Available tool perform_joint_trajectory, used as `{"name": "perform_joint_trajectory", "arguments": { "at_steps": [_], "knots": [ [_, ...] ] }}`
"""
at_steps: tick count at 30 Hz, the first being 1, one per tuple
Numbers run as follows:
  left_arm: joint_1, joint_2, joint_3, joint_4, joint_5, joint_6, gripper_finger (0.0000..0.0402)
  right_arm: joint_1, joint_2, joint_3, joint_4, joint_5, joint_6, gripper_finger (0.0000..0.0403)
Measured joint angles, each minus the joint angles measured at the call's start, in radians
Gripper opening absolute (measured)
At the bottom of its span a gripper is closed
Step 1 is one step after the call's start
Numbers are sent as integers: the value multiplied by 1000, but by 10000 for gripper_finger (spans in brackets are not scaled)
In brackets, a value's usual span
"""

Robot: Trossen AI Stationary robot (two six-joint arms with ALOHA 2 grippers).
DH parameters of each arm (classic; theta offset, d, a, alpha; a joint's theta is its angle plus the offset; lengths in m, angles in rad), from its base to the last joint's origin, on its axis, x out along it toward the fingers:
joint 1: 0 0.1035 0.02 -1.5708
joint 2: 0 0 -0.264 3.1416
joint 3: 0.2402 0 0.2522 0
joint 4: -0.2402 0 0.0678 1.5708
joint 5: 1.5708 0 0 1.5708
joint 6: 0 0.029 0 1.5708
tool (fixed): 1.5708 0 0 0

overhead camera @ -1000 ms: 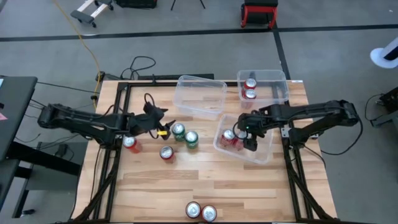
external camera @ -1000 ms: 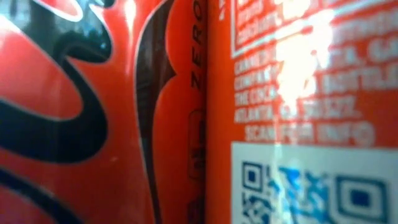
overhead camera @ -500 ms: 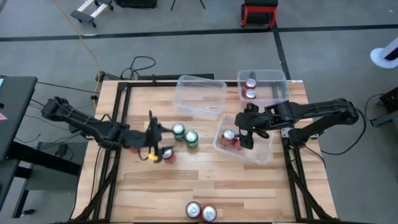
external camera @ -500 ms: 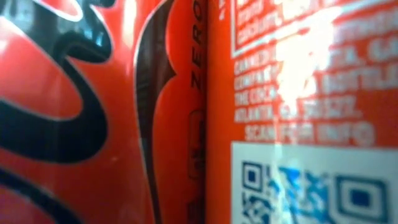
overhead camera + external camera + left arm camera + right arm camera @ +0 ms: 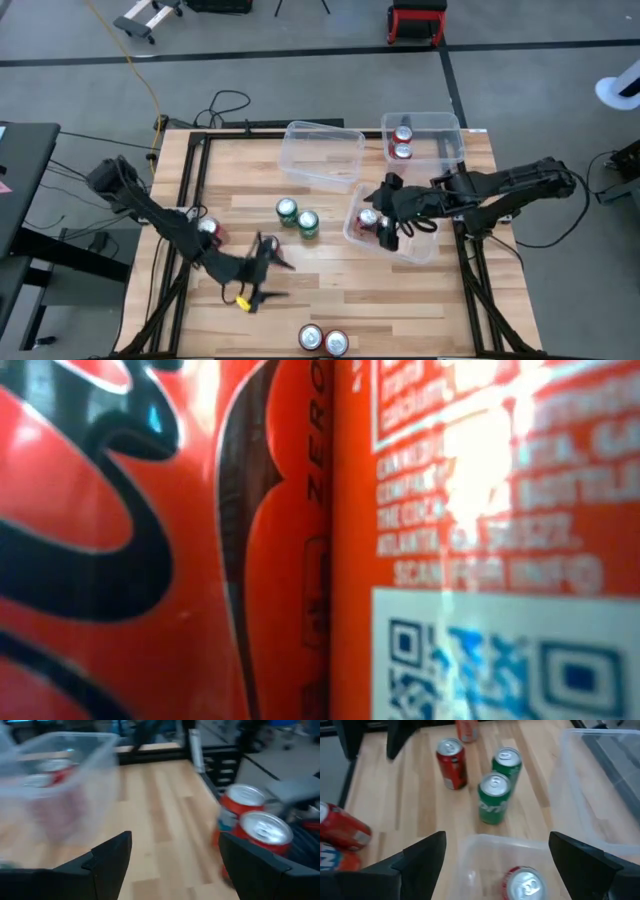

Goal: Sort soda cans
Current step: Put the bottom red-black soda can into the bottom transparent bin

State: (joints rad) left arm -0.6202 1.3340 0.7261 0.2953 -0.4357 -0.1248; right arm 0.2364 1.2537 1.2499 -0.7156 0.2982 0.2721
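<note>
Soda cans stand upright on the wooden table [image 5: 400, 300]: two green ones [image 5: 287, 210] [image 5: 307, 224] mid-table, a red one [image 5: 208, 230] at the left, two red ones [image 5: 310, 340] [image 5: 336, 343] at the near edge. Another red can [image 5: 451, 762] stands beside the green cans; my left arm covers it in the high view. My left gripper [image 5: 268, 280] [image 5: 175, 850] hangs open near mid-table, pointing at the near-edge cans [image 5: 252, 817], with nothing between its fingers. My right gripper [image 5: 385, 238] [image 5: 495, 850] is open above a tilted clear bin [image 5: 412, 245] that holds two red cans [image 5: 522, 882].
An empty clear bin [image 5: 322, 155] sits at the far middle. A clear bin [image 5: 445, 128] at the far right holds two red cans [image 5: 403, 143]. The low view is filled by the walls of two red cans [image 5: 150, 540] right against the camera. Bare wood lies near right.
My left gripper has swung from beside the green cans toward the table's near edge and turned toward the near-edge cans, staying open. My right gripper has risen out of the tilted bin and tipped up, still open. No can has moved.
</note>
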Motion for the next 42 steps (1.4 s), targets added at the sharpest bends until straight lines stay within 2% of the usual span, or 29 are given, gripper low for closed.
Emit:
{"name": "perform_joint_trajectory", "arguments": {
  "at_steps": [4, 9, 19, 24, 32, 42],
  "knots": [
    [-31, 135, 0, 169, 55, 6, 293, 35, 0, 0, 12, 0, 32, 369],
    [-42, 222, 0, 268, 108, -31, 297, 65, 0, 0, 14, 20, 44, 369],
    [-35, 370, 0, 408, 257, -187, 359, 63, 0, 0, 13, 22, 53, 369],
    [-40, 407, 0, 509, 332, -205, 376, 64, 0, 0, 14, 22, 65, 369],
    [-44, 482, 28, 540, 304, -175, 379, 97, 1, 0, 10, 22, 123, 369],
    [-40, 588, 114, 539, 323, -131, 379, 132, 1, 0, 4, 51, 150, 369]
  ]
}}
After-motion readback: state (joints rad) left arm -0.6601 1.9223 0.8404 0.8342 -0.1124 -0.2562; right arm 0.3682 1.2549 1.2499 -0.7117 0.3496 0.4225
